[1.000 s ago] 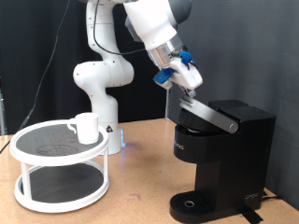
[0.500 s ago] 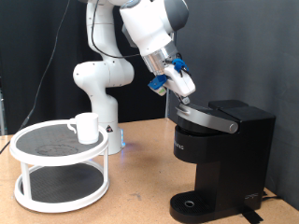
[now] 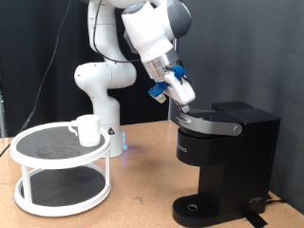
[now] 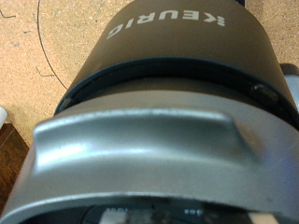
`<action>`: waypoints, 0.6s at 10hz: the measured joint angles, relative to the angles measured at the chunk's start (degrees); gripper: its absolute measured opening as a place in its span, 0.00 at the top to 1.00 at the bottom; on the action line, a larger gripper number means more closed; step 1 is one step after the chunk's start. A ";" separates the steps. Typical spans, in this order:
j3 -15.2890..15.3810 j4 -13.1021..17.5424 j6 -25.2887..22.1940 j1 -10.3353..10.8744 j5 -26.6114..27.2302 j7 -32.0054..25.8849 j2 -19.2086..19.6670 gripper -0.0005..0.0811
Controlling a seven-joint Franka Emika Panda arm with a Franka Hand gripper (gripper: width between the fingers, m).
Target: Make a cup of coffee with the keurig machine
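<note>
The black keurig machine (image 3: pixel 228 161) stands at the exterior view's right on the wooden table. Its silver-rimmed lid (image 3: pixel 211 122) lies almost flat, nearly shut. My gripper (image 3: pixel 180 92), with blue parts at the fingers, is just above the lid's front edge, at or very close to it. The wrist view looks straight down on the silver lid handle (image 4: pixel 140 149) and the machine's black body (image 4: pixel 168 47) with its white logo; no fingers show there. The white cup (image 3: pixel 86 129) stands on the top tier of a round stand, far from the gripper.
The white two-tier round stand (image 3: pixel 57 185) with dark mesh shelves sits at the exterior view's left. The robot's white base (image 3: pixel 103 90) rises behind it. A black curtain forms the backdrop. The machine's round drip base (image 3: pixel 199 209) is bare.
The gripper has moved down and towards the exterior view's left. The machine's lid has swung down from a raised tilt to nearly flat. The cup has not moved.
</note>
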 joint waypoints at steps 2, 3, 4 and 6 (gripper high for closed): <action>0.00 -1.36 1.29 0.00 -0.01 -0.35 0.34 0.99; 0.00 -1.84 1.81 0.00 -0.01 -0.73 0.46 0.99; -0.03 -1.96 2.12 0.00 0.12 -0.92 0.46 0.99; -0.09 -1.98 2.13 0.00 0.81 -1.23 0.46 0.99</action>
